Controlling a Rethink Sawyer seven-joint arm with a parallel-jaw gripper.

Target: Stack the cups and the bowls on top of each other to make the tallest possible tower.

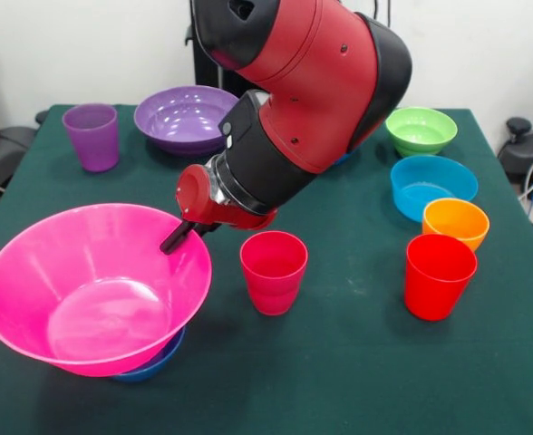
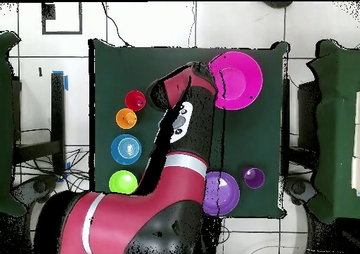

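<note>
Touching the huge pink bowl's (image 1: 85, 299) far rim, the end effector (image 1: 178, 237) hides whether it is apart or together.

The red and black arm (image 2: 184, 128) reaches up the green table (image 2: 105, 68) to the rim of the huge pink bowl (image 2: 239, 79). Left of it lie the red cup (image 2: 135, 99), orange cup (image 2: 126, 117), cyan bowl (image 2: 126, 148) and green bowl (image 2: 123, 182). The large purple bowl (image 2: 223, 193) sits beside the purple cup (image 2: 254, 177).
</note>
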